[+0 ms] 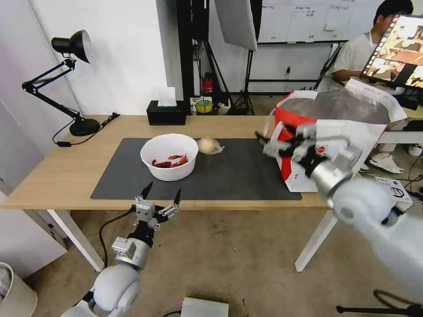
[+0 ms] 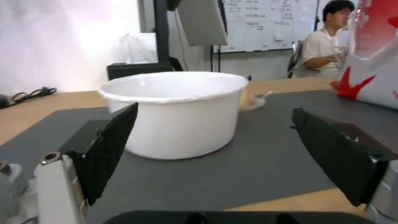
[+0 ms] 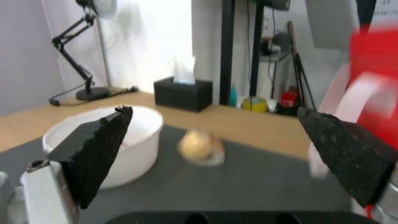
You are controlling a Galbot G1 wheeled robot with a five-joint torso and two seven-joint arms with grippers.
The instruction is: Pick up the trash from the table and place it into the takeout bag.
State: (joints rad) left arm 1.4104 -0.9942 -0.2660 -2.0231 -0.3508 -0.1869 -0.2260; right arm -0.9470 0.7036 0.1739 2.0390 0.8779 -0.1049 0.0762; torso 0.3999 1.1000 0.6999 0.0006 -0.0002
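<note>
A white round bowl (image 1: pixel 169 156) (image 2: pixel 174 112) (image 3: pixel 136 146) with red scraps stands on the dark grey mat (image 1: pixel 238 176) of the light-wood table (image 1: pixel 57 176). Just behind it to the right lies the beige wrapped ball (image 1: pixel 209 145) (image 3: pixel 201 147). The white-and-red takeout bag (image 1: pixel 335 132) (image 3: pixel 373 62) stands open at the table's right end. My left gripper (image 1: pixel 161 192) (image 2: pixel 214 109) is open at the table's front edge, facing the bowl and apart from it. My right gripper (image 1: pixel 275 135) (image 3: pixel 213 110) hovers open and empty above the mat, close beside the bag's left wall.
A black tissue box (image 1: pixel 166 112) (image 3: pixel 184 93) sits at the table's back edge. A black desk lamp (image 1: pixel 70 83) with its cord stands at the back left corner. A person sits behind the bag. Bare floor lies in front of the table.
</note>
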